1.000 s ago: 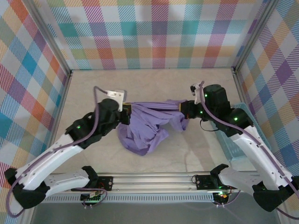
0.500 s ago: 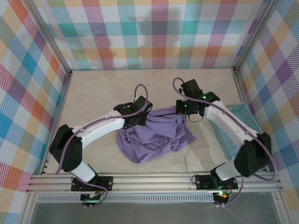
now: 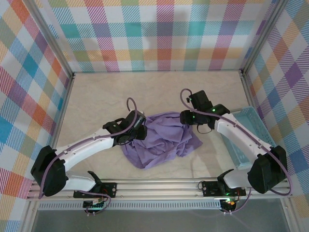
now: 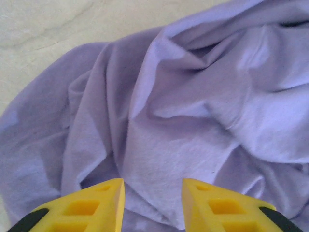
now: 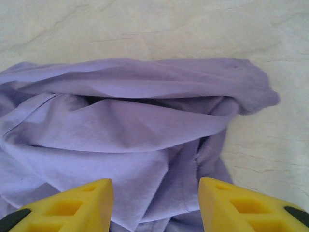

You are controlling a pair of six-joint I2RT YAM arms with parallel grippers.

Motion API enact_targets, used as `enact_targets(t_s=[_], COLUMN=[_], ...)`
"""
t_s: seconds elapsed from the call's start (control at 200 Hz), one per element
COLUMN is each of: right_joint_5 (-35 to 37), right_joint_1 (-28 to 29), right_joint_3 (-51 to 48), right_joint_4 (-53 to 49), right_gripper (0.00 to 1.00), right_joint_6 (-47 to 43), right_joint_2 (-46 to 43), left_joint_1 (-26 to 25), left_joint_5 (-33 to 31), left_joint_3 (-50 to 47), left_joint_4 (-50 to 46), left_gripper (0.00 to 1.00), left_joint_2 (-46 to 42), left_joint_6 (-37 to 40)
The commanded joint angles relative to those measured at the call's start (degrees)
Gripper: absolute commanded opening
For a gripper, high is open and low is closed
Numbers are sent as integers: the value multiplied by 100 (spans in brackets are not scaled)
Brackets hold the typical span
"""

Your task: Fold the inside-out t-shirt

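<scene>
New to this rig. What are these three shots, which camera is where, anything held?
Two robot arms are bolted at the near edge of a table, each ending in a two-finger gripper. The wide shot comes from a fixed camera above and behind them. The two close-ups come from wrist cameras; the yellow wedges are the fingers. A crumpled lavender t-shirt lies mid-table, a light blue basket at the right. The left gripper and right gripper are at the shirt's left and right edges, jaws apart with nothing between them, so nothing is held.
</scene>
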Motion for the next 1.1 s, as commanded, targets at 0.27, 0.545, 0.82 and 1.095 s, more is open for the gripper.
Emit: enact_targets(t_s=[0.27,0.545,0.82,1.095], right_joint_5=[-299,-715,-189,113], right_joint_1=[408,562,1611,2255], right_joint_3=[736,992,-802,-2105], right_joint_4=[830,732,1428,2031], right_gripper=[58,21,0,0], right_joint_6=[-441,-591,-211,580], right_joint_2=[1611,2235,418,-272], left_joint_1=[-144,-91,40,-216], left_joint_5=[-97,-207,463,892], left_joint_3=[-65,-214,57,517], left_joint_4=[438,325,519,649], left_gripper=[43,50,54,55], left_joint_2=[-242,-288,55,1150], left_joint_6=[-1231,-1567,-1947,-1915])
